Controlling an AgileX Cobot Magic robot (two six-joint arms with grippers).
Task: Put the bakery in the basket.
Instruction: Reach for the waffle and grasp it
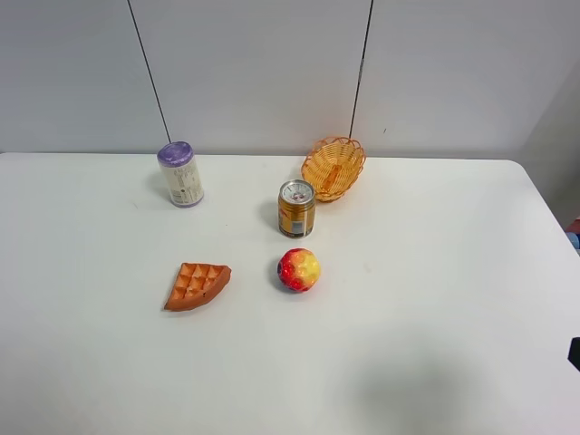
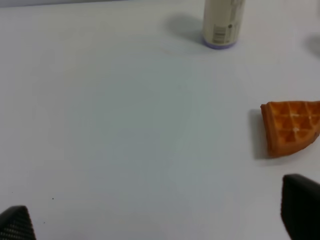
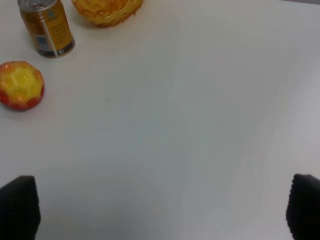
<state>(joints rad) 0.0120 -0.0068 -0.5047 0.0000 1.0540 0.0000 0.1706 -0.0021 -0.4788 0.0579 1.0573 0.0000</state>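
The bakery, an orange-brown waffle wedge [image 1: 197, 285], lies on the white table [image 1: 435, 272] left of centre; it also shows in the left wrist view [image 2: 291, 128]. The orange-tan woven basket [image 1: 333, 167] stands at the back, right of centre, and its rim shows in the right wrist view [image 3: 106, 10]. My left gripper [image 2: 160, 220] is open and empty, with the waffle ahead of it near one fingertip [image 2: 301, 205]. My right gripper [image 3: 160, 207] is open and empty over bare table. Neither arm shows in the exterior view except a dark tip [image 1: 575, 352] at the right edge.
A gold drink can [image 1: 296, 208] stands just in front of the basket, also in the right wrist view [image 3: 46, 26]. A round red-yellow fruit [image 1: 299, 270] lies right of the waffle. A white can with a purple lid [image 1: 180, 174] stands at the back left.
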